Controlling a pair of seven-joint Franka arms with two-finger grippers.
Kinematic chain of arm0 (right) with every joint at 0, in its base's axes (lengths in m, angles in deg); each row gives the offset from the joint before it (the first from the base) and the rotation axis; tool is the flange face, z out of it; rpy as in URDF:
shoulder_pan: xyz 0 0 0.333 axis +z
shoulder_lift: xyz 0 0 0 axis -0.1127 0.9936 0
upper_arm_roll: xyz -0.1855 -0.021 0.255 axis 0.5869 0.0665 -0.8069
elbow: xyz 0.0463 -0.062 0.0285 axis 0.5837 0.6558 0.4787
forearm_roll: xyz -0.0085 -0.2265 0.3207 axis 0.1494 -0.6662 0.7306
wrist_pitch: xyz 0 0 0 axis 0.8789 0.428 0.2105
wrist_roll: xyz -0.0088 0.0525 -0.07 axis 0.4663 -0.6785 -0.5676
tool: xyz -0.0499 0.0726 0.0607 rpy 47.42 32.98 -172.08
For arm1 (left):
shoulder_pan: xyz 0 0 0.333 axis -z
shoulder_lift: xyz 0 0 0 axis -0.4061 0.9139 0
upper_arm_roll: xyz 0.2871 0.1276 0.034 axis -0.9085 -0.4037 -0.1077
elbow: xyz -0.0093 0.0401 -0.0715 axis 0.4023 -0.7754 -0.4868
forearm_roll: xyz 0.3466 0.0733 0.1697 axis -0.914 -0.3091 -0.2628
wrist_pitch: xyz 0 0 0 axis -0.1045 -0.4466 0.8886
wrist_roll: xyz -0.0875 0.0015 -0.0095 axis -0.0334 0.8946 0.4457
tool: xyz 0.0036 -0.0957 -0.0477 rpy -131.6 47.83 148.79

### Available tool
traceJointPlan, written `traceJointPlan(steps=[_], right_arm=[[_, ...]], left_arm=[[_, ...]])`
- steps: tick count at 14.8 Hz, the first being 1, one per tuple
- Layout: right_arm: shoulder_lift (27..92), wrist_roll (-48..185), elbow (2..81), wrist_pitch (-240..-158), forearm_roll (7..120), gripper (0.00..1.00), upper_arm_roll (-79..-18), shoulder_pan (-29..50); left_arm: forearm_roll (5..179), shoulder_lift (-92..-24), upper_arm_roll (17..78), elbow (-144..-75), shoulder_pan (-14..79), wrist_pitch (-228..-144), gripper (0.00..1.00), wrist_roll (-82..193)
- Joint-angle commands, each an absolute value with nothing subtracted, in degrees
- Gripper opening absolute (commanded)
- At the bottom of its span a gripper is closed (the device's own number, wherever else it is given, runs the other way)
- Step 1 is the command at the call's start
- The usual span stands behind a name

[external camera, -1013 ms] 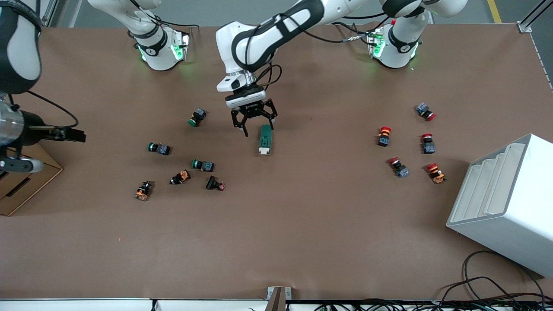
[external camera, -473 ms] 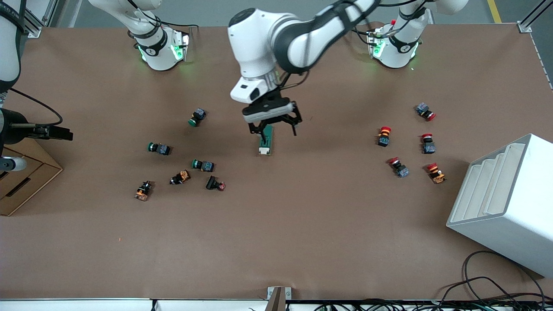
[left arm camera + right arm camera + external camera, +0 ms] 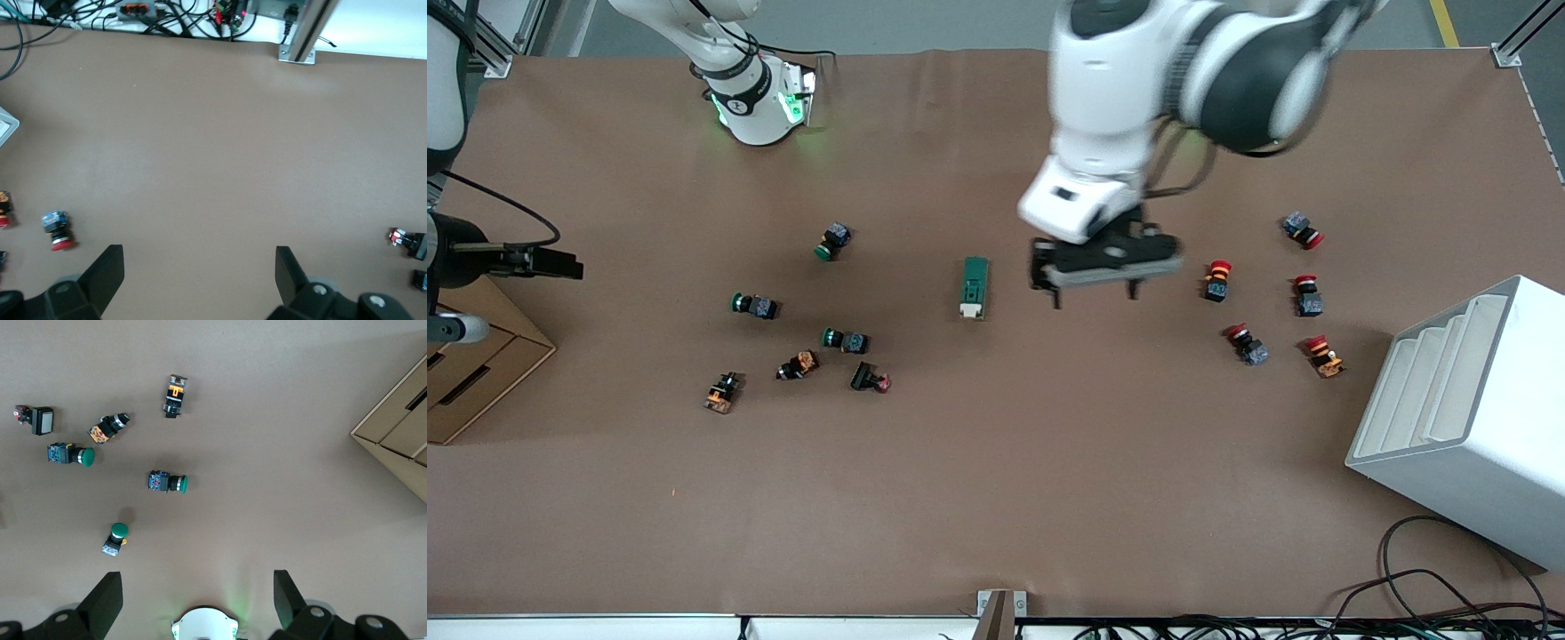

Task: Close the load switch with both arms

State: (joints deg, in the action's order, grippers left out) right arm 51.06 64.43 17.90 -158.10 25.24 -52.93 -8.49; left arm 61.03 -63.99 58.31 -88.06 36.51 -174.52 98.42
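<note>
On matte brown table point(image 3: 996, 489), rectangular green load switch point(image 3: 974, 286).

No readable text, labels, brands, numbers or signs anywhere; faint dark mark on the right arm's base point(image 3: 734, 105), too small to make out; nothing else legible.

Load switch point(image 3: 975, 286) dark green, white end; table point(image 3: 996, 480) brown; arms white, black-banded.
</note>
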Motion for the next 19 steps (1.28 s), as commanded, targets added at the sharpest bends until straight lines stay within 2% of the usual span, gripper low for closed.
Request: traceJointPlan(steps=[1,6,7,9,11,15,19], right_arm=[[46.50,65.00,20.18,-158.74,26.11,1.00,-53.34,-8.76],[38.69,65.00,29.12,-161.97,26.11,1.00,-53.25,-8.93],[35.71,65.00,32.89,-164.17,26.11,1.00,-53.25,-8.93],[31.74,64.92,37.83,-166.73,26.11,1.00,-53.25,-8.93],[30.32,64.31,38.38,-166.65,26.11,1.00,-53.25,-8.76],[26.99,64.13,40.74,-166.65,26.72,1.00,-53.25,-8.75],[24.69,62.55,42.34,-166.74,28.31,1.00,-52.82,-8.84]], left_arm=[[67.23,-68.16,58.85,-88.39,30.40,-168.93,1.00,90.28],[74.54,-72.64,58.06,-88.39,21.77,-163.30,1.00,79.00],[75.50,-73.44,56.32,-88.47,21.32,-162.15,1.00,77.51],[77.70,-78.08,47.74,-90.13,23.50,-161.61,1.00,71.73],[77.71,-80.55,41.12,-92.51,25.80,-160.03,1.00,63.83],[77.80,-81.71,34.34,-92.96,26.77,-156.34,1.00,50.38],[81.13,-82.14,31.25,-92.96,26.51,-154.41,1.00,46.12]])
